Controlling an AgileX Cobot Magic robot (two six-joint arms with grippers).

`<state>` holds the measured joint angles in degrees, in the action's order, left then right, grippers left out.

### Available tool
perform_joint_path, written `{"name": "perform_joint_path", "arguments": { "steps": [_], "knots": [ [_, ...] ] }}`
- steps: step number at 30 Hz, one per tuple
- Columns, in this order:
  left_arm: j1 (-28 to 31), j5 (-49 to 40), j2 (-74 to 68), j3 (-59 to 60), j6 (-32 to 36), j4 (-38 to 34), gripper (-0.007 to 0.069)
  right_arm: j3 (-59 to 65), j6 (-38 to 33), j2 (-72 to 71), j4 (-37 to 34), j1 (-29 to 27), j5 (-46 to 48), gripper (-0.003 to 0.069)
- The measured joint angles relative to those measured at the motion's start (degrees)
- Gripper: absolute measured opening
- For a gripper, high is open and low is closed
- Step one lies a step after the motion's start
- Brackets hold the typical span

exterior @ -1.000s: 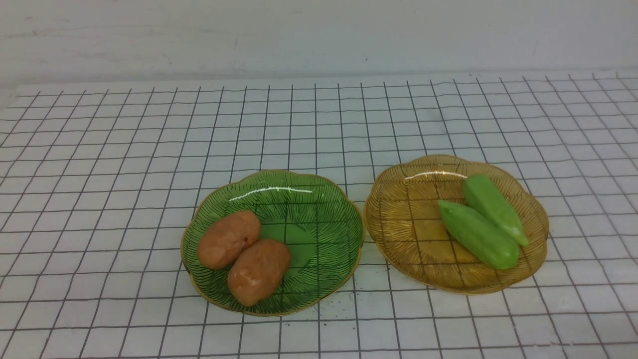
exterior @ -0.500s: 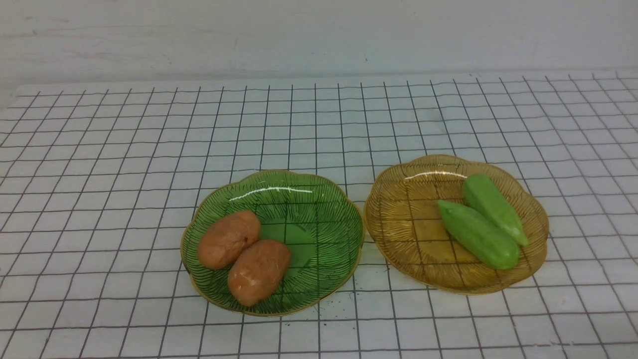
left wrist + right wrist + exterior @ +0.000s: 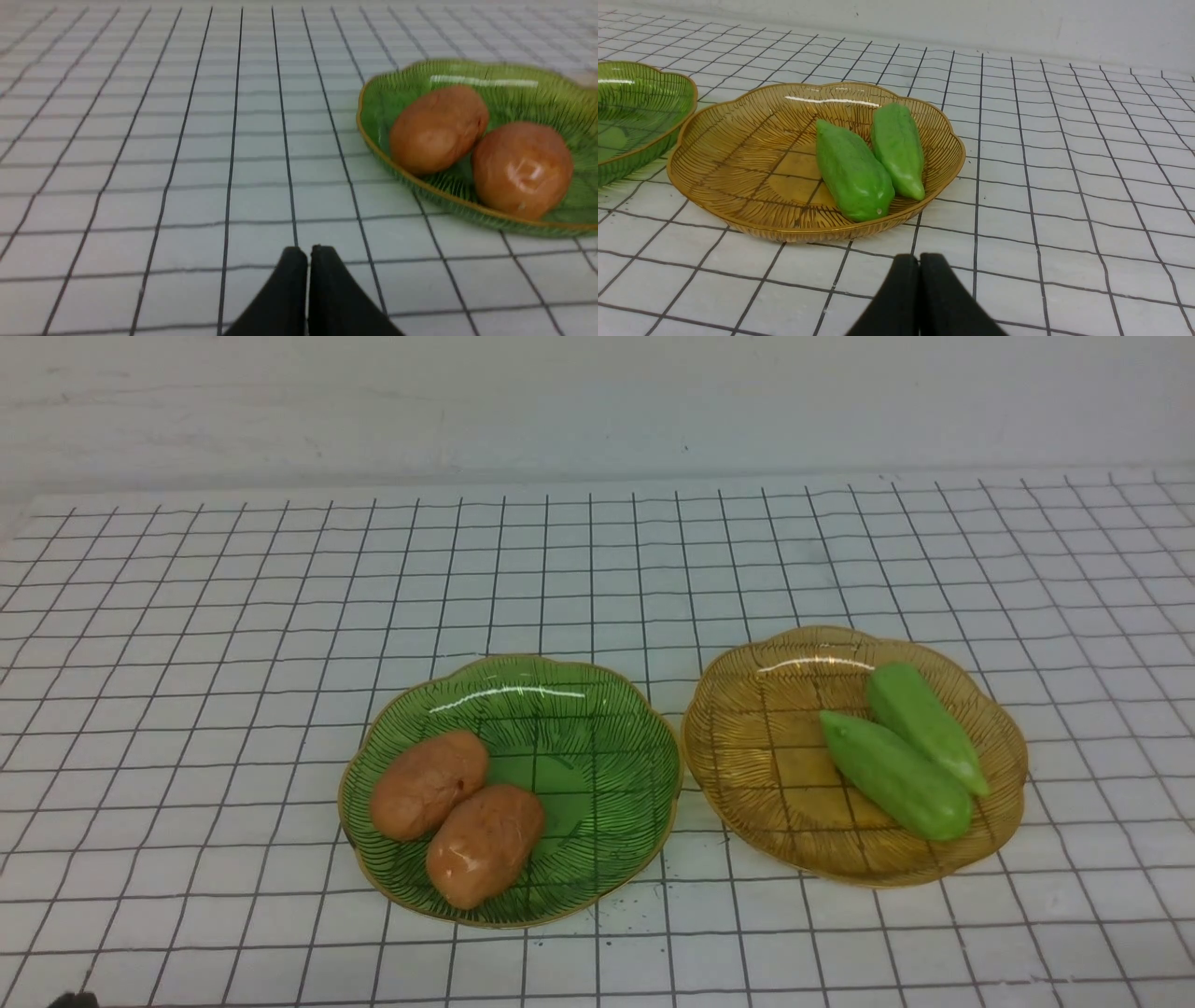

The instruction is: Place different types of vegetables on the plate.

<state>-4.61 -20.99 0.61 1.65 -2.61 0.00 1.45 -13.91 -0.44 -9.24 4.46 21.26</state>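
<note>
Two orange-brown potatoes lie side by side on a green glass plate; they also show in the left wrist view. Two light-green cucumbers lie on an amber glass plate; they also show in the right wrist view. My left gripper is shut and empty, low over the cloth short of the green plate. My right gripper is shut and empty, short of the amber plate.
A white cloth with a black grid covers the table. A pale wall runs along the back edge. A dark bit of my left arm shows at the bottom left corner of the front view.
A dark bit of my left arm has come into the bottom left corner of the front view. The vegetables and plates have not moved.
</note>
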Motion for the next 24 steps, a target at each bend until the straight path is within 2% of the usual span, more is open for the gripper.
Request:
{"name": "perform_joint_path", "arguments": {
  "steps": [24],
  "knots": [
    [0.31, -0.70, 0.00, 0.00, -0.32, 0.53, -0.0008, 0.00, 1.08, 0.00, 0.00, 0.00, 0.05, -0.0015]
  ]
}}
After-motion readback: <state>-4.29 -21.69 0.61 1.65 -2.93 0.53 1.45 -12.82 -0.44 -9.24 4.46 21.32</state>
